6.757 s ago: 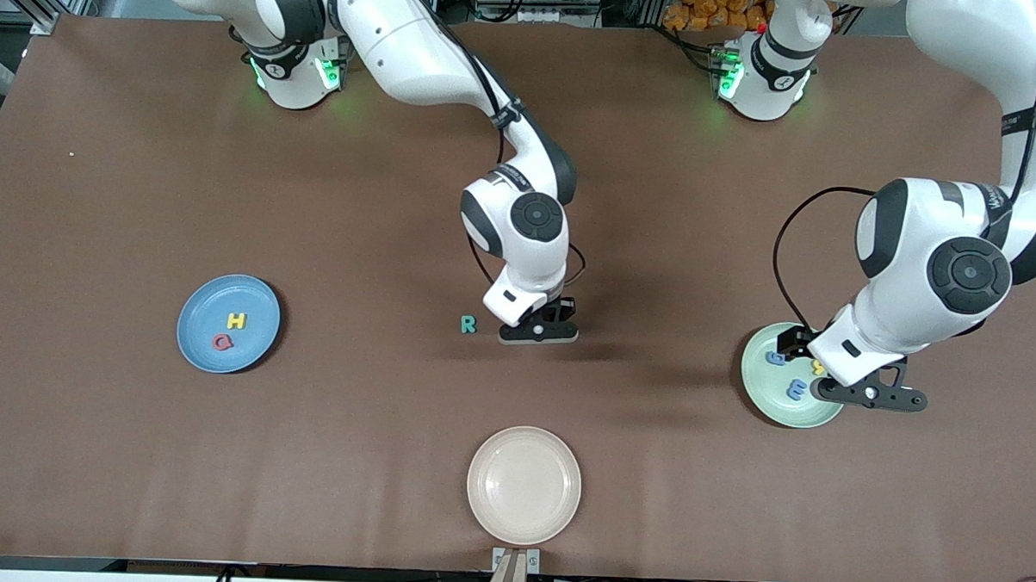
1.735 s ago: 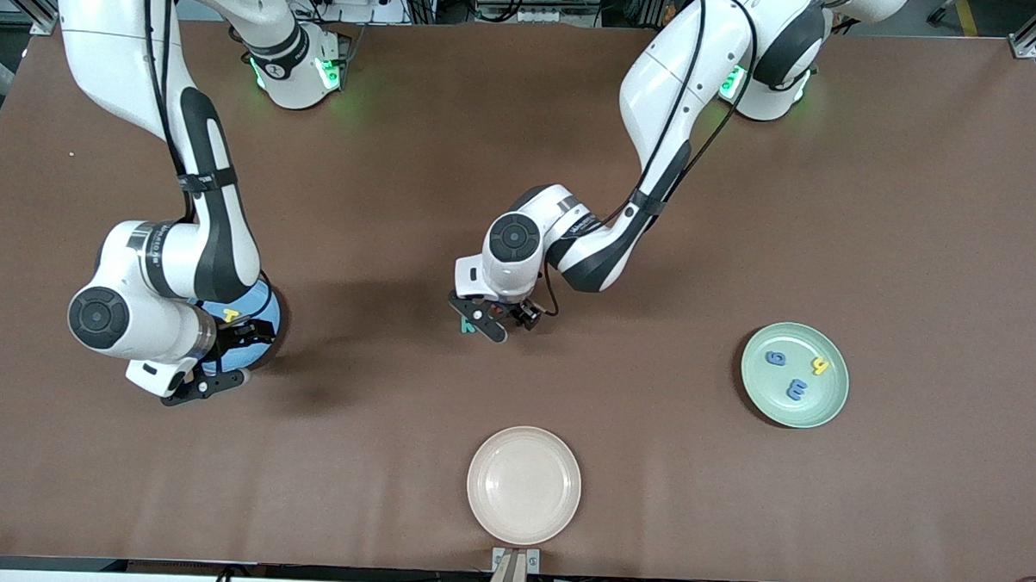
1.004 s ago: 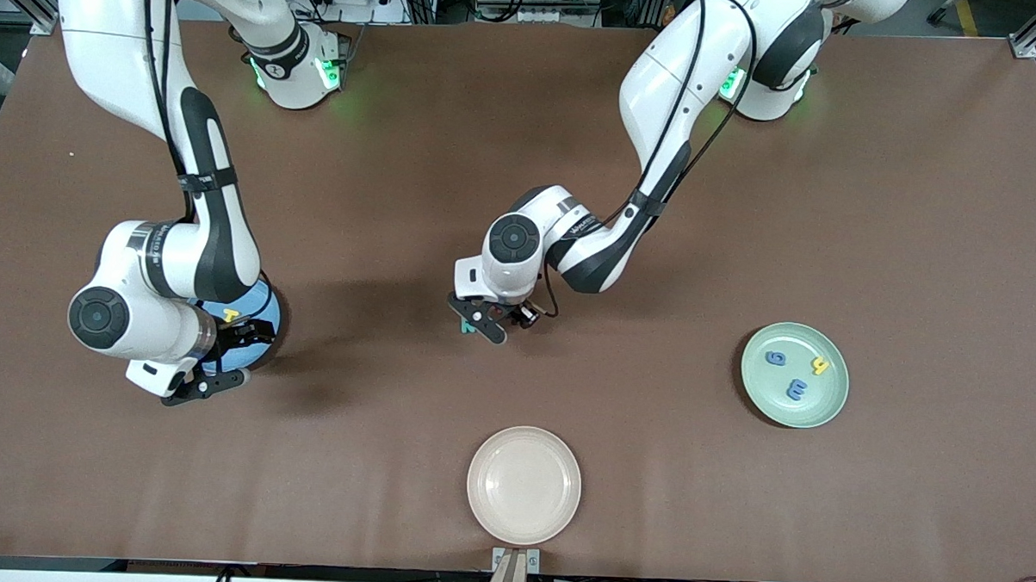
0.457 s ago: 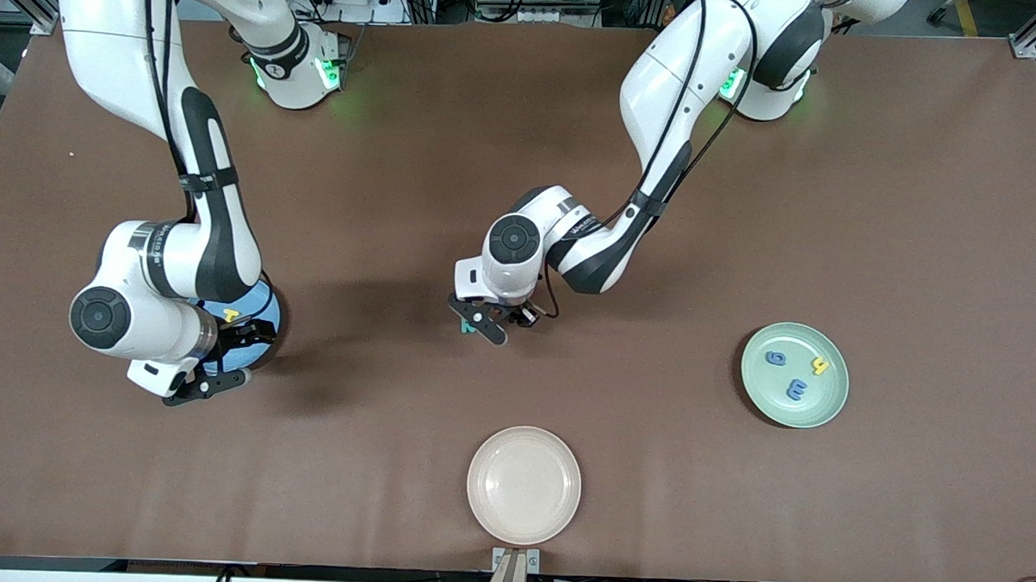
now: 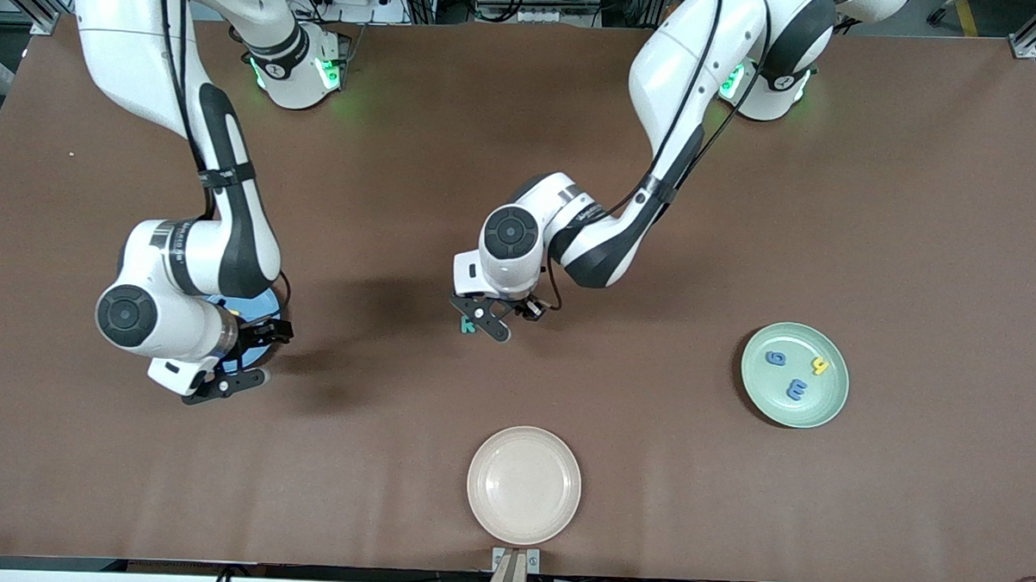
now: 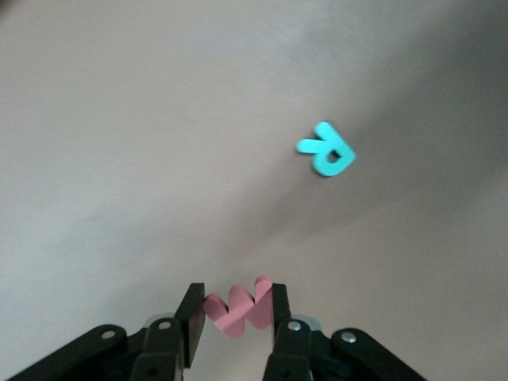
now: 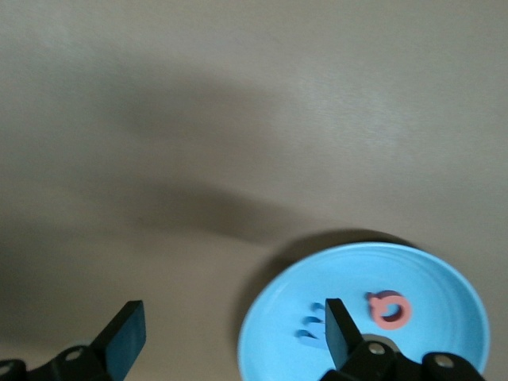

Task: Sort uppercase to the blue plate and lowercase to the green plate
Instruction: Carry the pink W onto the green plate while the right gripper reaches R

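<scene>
My left gripper [image 6: 236, 298] is shut on a pink-red foam m [image 6: 238, 308] and hangs just above the middle of the table [image 5: 507, 318]. The teal R [image 6: 327, 151] lies flat on the table beside that gripper [image 5: 467, 325]. My right gripper [image 7: 232, 325] stands open and empty over the blue plate's [image 7: 429, 286] edge. On that plate lie a red round letter [image 7: 389, 309] and a blue W [image 7: 313, 327]. From the front the right arm covers most of the blue plate [image 5: 263, 304]. The green plate [image 5: 829, 397] holds a blue g [image 5: 775, 358], a yellow hooked letter [image 5: 820, 365] and a blue m [image 5: 796, 389].
A cream-white plate [image 5: 524, 485] with nothing on it sits near the table's front edge, nearer the front camera than the teal R. Brown table cover lies bare between the plates.
The left gripper has closed on the red m and come down. The right arm has moved a long way to the blue plate and opened over it.
</scene>
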Robot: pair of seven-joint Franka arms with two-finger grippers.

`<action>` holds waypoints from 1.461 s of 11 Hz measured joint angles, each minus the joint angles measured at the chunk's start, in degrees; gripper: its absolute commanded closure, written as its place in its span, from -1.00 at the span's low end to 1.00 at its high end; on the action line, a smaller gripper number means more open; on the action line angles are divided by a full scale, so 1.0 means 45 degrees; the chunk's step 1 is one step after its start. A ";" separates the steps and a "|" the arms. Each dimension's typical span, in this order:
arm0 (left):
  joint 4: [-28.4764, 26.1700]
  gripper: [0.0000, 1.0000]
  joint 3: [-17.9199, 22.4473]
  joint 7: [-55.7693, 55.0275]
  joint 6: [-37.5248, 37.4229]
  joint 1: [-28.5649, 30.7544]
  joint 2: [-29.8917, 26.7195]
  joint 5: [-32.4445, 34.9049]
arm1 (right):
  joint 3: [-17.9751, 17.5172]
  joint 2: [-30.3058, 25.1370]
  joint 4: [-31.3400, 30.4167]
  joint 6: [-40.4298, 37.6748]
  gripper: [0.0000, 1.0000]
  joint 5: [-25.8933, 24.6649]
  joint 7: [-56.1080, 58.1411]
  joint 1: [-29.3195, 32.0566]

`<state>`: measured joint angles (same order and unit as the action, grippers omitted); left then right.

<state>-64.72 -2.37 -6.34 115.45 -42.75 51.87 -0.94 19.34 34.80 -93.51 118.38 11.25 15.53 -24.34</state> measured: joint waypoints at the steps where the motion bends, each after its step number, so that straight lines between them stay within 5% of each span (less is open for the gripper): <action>1: 0.0013 1.00 0.0226 -0.0012 -0.0661 0.0300 -0.0530 -0.0001 | -0.0003 0.0001 0.0000 0.0006 -1.00 0.0013 -0.0551 -0.0297; 4: -0.0102 1.00 0.0435 0.1419 -0.3007 0.2338 -0.2146 0.0001 | -0.0030 0.0000 0.0002 0.0116 -1.00 0.0068 -0.2567 -0.1305; 8: -0.2258 1.00 0.0840 0.5182 -0.3452 0.5403 -0.3694 0.0388 | -0.0572 0.0001 0.0020 0.0756 -1.00 0.0188 -0.5176 -0.2403; 14: -0.6357 1.00 0.1266 0.7952 0.1113 0.8197 -0.3834 0.0968 | -0.1973 0.0604 0.0242 0.2069 -1.00 0.0719 -0.7352 -0.2966; 15: -0.6726 0.79 0.1371 0.7952 0.1626 0.8266 -0.3785 0.0966 | -0.2095 0.0870 0.0329 0.2298 -1.00 0.0953 -0.7352 -0.3005; 16: -0.6862 -0.11 0.1437 0.7952 0.1799 0.8265 -0.3775 0.0966 | -0.2152 0.1150 0.0454 0.2417 -1.00 0.1020 -0.7414 -0.3139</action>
<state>-95.60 4.09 29.44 123.54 -5.56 34.88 3.40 9.65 39.98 -91.46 129.25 15.84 -17.83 -38.47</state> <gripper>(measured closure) 0.621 0.000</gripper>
